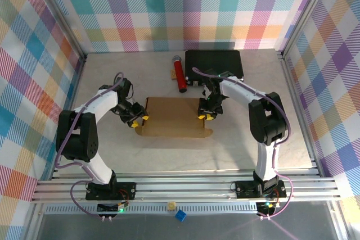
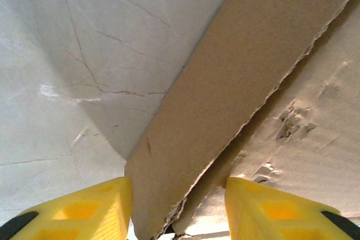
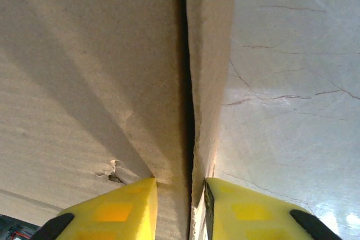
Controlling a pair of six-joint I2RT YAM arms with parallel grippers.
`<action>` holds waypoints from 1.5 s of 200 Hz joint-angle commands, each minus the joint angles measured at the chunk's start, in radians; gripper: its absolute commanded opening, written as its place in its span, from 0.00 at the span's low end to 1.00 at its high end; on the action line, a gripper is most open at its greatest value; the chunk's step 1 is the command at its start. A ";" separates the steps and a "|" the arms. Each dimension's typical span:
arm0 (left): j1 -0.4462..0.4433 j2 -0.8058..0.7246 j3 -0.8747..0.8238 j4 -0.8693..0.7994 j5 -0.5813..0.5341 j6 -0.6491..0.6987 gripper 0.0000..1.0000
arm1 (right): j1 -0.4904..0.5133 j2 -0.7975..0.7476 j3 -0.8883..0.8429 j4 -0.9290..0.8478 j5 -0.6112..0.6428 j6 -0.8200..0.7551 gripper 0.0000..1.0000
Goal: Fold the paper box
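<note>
A robotics lab test cell is shown. A pale marbled table (image 1: 169,155) is closed in at 9, 12 and 3 o'clock by walls (image 1: 185,9) of bright checked cloth, which are carried on aluminium posts (image 1: 66,18). At 6 o'clock, slotted aluminium rails (image 1: 185,186) are laid along the edge, and two arms, left (image 1: 84,133) and right (image 1: 264,119), are bolted to them. Loose cables (image 1: 71,195) are run down to the bases.

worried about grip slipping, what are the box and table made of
Box: brown cardboard, matte, probably corrugated; ragged fibrous edges and scuffed dents in the wrist views. Table: smooth pale top with thin dark veins like marble and a faint sheen; could be stone or printed laminate.
</note>
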 commanded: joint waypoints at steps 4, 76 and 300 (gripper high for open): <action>-0.006 -0.002 -0.021 -0.006 -0.031 0.019 0.43 | 0.005 0.039 0.023 -0.025 0.029 -0.030 0.25; -0.006 -0.029 0.014 0.002 -0.063 0.028 0.40 | 0.004 0.019 0.056 -0.049 0.038 -0.051 0.20; -0.023 0.076 0.071 0.048 -0.088 0.135 0.23 | 0.002 0.069 0.102 -0.059 0.020 -0.053 0.19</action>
